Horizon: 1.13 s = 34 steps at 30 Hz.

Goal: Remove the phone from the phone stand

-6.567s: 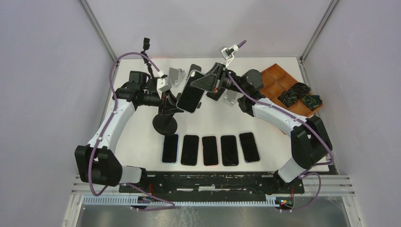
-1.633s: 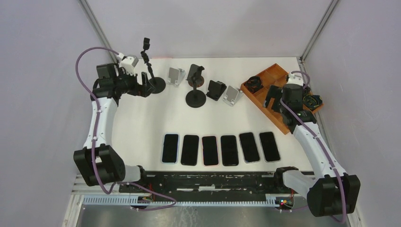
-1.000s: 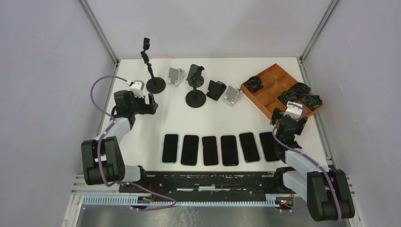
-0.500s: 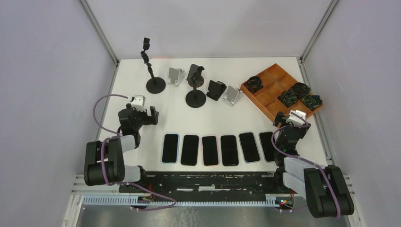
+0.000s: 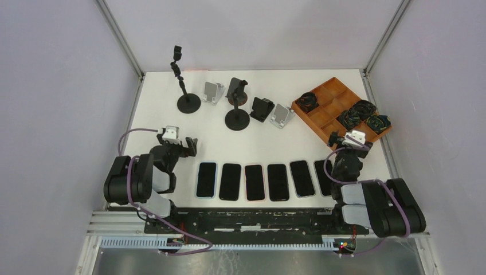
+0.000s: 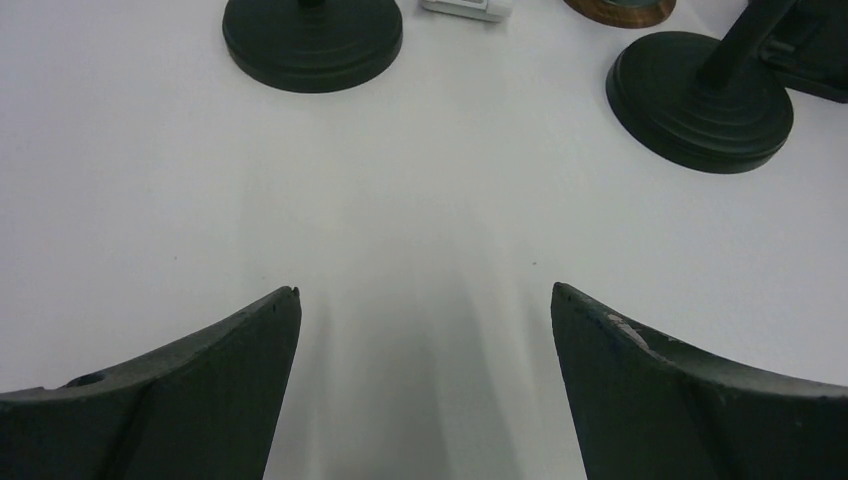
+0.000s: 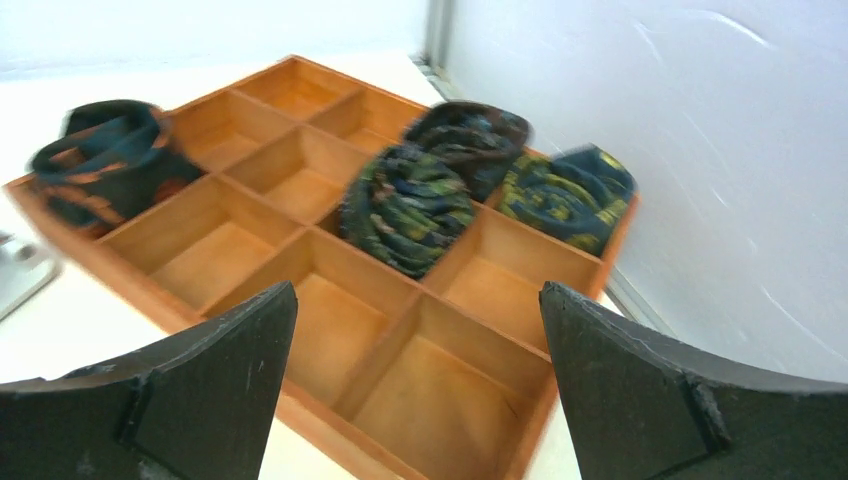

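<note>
Several dark phones [image 5: 254, 182] lie flat in a row near the table's front; my right arm partly covers the rightmost one [image 5: 321, 172]. The black phone stand [image 5: 236, 117] with a round base stands empty at the back, and shows in the left wrist view as the round base [image 6: 700, 100]. My left gripper [image 5: 186, 146] sits low at the front left, open, fingers [image 6: 200, 390] apart over bare table with nothing between them. My right gripper [image 5: 349, 140] is at the front right, open and empty [image 7: 418, 290], facing the wooden tray.
A tall black stand [image 5: 184, 86], its base [image 6: 312, 40], two silver stands [image 5: 213, 91] [image 5: 282, 115] and a small black stand [image 5: 262, 109] line the back. The wooden compartment tray [image 5: 335, 91] [image 7: 210, 265] at the back right holds rolled dark cloths [image 7: 405, 205].
Both arms have drawn back from the rear of the table and folded down near their bases. Both grippers have opened. The rightmost phone is now partly behind the right arm.
</note>
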{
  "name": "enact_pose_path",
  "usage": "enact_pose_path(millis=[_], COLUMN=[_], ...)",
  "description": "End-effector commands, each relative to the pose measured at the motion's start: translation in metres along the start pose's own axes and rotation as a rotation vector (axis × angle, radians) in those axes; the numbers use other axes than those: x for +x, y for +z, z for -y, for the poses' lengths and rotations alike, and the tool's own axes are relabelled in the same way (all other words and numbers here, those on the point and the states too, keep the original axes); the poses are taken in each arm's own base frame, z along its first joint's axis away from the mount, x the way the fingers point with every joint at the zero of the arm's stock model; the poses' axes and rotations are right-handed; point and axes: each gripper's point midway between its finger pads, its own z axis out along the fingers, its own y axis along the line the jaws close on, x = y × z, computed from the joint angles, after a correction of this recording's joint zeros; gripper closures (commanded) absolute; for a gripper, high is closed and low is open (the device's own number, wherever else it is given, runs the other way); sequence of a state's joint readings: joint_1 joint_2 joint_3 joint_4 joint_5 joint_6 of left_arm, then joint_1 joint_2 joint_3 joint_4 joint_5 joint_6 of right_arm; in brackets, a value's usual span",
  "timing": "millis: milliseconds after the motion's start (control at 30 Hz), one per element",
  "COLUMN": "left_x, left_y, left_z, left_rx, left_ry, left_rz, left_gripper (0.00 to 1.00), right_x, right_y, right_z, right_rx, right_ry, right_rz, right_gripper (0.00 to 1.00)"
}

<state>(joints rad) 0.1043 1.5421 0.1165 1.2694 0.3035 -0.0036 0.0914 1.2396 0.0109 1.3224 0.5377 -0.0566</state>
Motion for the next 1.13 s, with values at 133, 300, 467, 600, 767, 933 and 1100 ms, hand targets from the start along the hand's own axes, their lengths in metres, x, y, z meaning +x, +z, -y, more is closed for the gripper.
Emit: enact_pose_path(millis=[133,300,467,600,767,933,1100], left_x=[-0.029,-0.03,-0.03,-0.03,-0.029,-0.029,-0.029], left_y=[0.028,0.027,0.027,0.027,0.027,0.029,0.028], left_z=[-0.014,-0.013,-0.013,-0.013,-0.014,-0.014,-0.013], left_rx=[-0.107,-0.104,-0.104,-0.106,-0.106,-0.107,-0.106], left_ry=[0.01,0.012,0.013,0.013,0.012,0.011,0.013], left_rz=[0.045,0.049,0.051,0.051,0.048,0.043,0.047], left_gripper=[0.0,0.0,0.0,0.0,0.0,0.0,0.0], right_x=[0.042,0.044,0.045,0.044,0.044,0.044,0.044], right_y=[-0.031,-0.028,-0.029,-0.029,-0.029,-0.029,-0.029], right_z=[-0.016,-0.014,-0.013,-0.012,-0.013,-0.013,-0.012], right_rx=[-0.156,-0.164,-0.159,-0.158,-0.159,-0.159,-0.158], right_ry=[-0.186,-0.154,-0.155,-0.155,-0.155,-0.154,-0.154], right_rz=[-0.087,-0.094,-0.094,-0.092,-0.093,-0.092,-0.092], right_gripper=[0.02,0.02,0.02,0.02,0.02,0.02,0.02])
